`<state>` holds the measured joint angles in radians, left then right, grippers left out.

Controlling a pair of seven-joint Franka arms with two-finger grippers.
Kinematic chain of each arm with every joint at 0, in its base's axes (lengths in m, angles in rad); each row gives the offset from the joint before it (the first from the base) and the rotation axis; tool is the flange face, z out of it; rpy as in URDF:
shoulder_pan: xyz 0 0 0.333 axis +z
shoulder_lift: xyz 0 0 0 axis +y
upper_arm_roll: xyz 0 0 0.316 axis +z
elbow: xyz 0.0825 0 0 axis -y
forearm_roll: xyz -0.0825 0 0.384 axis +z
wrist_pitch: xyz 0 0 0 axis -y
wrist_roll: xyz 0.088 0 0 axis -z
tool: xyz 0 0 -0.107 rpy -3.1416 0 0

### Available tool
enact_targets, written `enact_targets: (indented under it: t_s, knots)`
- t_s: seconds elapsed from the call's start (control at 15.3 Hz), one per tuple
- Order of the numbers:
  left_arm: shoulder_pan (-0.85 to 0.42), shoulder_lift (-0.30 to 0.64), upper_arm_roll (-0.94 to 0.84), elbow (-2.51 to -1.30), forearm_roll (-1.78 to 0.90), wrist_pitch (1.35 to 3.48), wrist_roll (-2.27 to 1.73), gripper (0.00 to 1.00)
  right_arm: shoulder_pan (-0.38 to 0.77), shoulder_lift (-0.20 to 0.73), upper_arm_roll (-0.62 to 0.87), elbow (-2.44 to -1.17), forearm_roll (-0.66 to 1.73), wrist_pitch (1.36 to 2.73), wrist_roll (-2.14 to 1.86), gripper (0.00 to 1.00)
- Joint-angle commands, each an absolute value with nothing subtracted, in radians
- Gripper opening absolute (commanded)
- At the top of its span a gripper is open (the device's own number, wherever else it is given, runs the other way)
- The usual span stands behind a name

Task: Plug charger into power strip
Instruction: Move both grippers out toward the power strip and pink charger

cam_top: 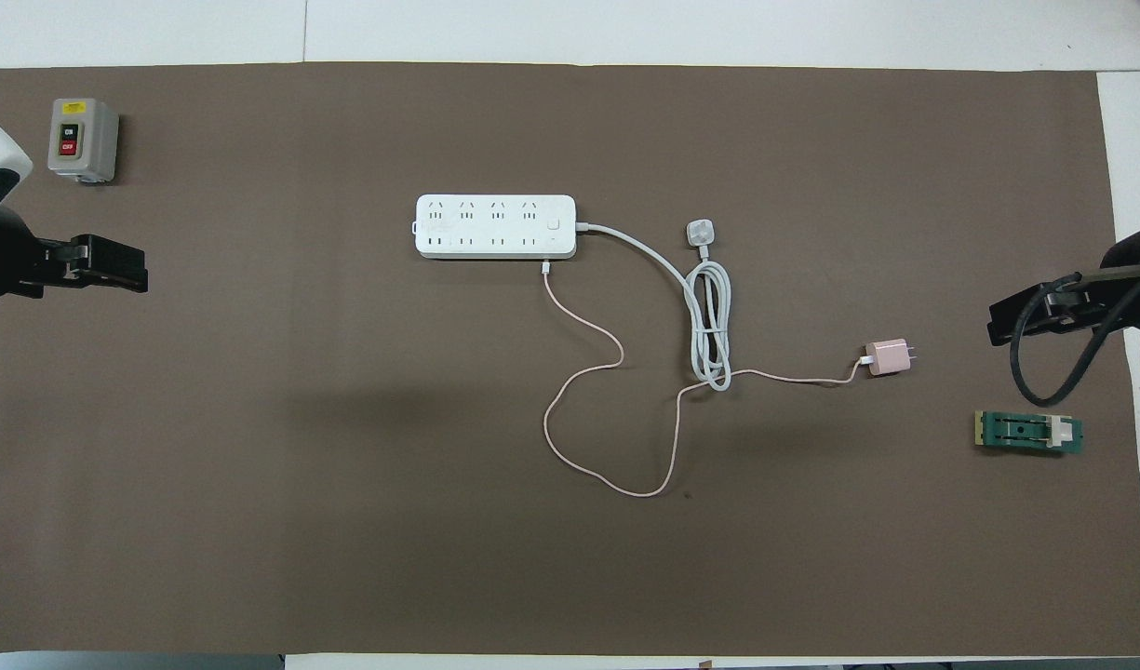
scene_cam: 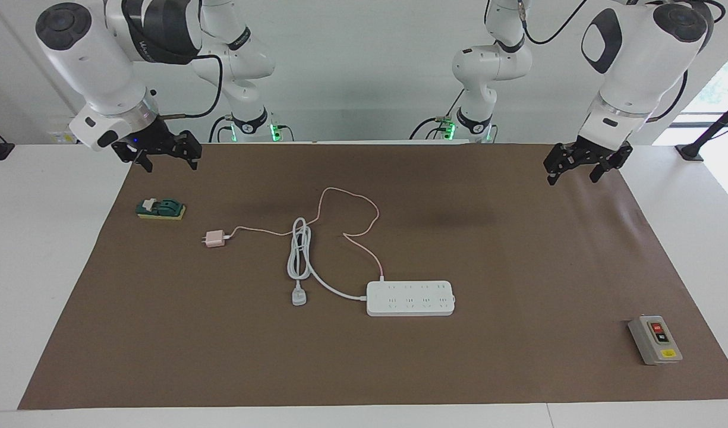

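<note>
The pale-pink charger [scene_cam: 215,239] lies on its side on the brown mat, toward the right arm's end and nearer to the robots than the power strip; it also shows in the overhead view [cam_top: 888,356]. Its thin pink cable [scene_cam: 364,205] loops across the mat, and its white tip [scene_cam: 381,277] lies at the strip's nearer edge. The white power strip [scene_cam: 410,298] lies flat mid-table, sockets up, and shows in the overhead view [cam_top: 495,226]. My right gripper [scene_cam: 170,166] hangs open and empty over the mat's edge at its own end. My left gripper [scene_cam: 573,177] hangs open and empty over the mat at the left arm's end.
The strip's thick white cord [scene_cam: 299,249] lies coiled beside the charger's cable and ends in a white plug [scene_cam: 299,296]. A green and yellow block [scene_cam: 161,209] lies near the right gripper. A grey switch box [scene_cam: 655,340] stands toward the left arm's end, farther from the robots.
</note>
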<state>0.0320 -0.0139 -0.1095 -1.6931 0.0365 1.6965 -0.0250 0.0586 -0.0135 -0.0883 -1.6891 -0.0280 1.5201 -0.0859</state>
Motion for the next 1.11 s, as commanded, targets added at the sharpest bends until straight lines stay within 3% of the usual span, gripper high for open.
enact_targets:
  t_s: [0.0,0.85,1.05]
  knots:
    - [0.034,-0.018,-0.106,-1.695,0.049,1.701,-0.002,1.0,0.048,-0.012,-0.081,-1.675,-0.015,1.5,-0.095,1.0]
    - [0.023,-0.017,-0.104,-1.68,0.044,1.672,0.006,1.0,0.028,-0.029,-0.095,-1.7,-0.018,1.54,-0.084,1.0]
    - [0.023,-0.014,-0.106,-1.652,0.043,1.671,0.003,1.0,0.024,-0.029,-0.092,-1.706,-0.015,1.589,0.149,1.0]
